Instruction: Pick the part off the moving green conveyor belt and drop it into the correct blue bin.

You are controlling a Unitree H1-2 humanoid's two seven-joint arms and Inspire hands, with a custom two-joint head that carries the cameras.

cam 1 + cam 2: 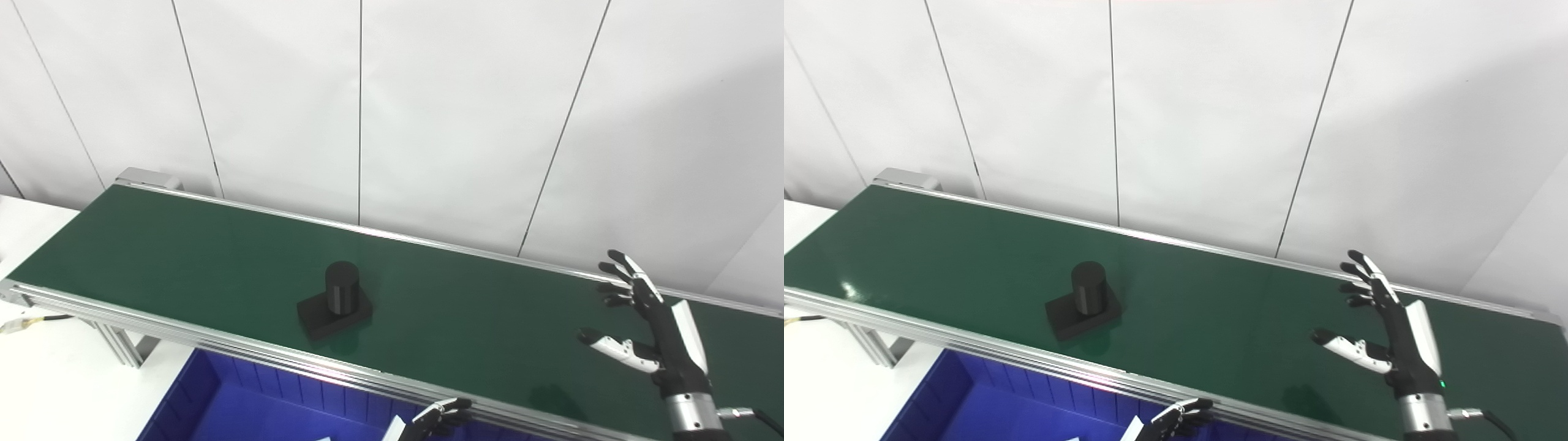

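**Part on the belt, my right hand raised and spread**

The part [335,300] sits on the green conveyor belt [184,251], about midway along what I can see and closer to the near rail than the far one. It is black: a flat square base lying on the belt with a short upright cylinder rising from it. Nothing touches it.

My right hand [649,324] is up over the right stretch of the belt, well apart from the part. Its fingers [625,269] are fanned out and pointing up and to the left, the thumb [612,348] stretched out leftward on its own, low over the green surface. The palm holds nothing, and a faint shadow lies on the belt below and to the left of the hand.

My left hand [1176,420] barely shows at the bottom edge, just below the near rail [257,352]. I see only dark fingertips curling toward the right, so I cannot tell whether that hand is spread or closed, or whether anything is in it.

The blue bin [202,398] lies under the near rail at lower left, its ribbed inner wall facing me. A white paneled wall [429,110] stands behind the belt, and a white tabletop [55,380] spreads out at the near left.
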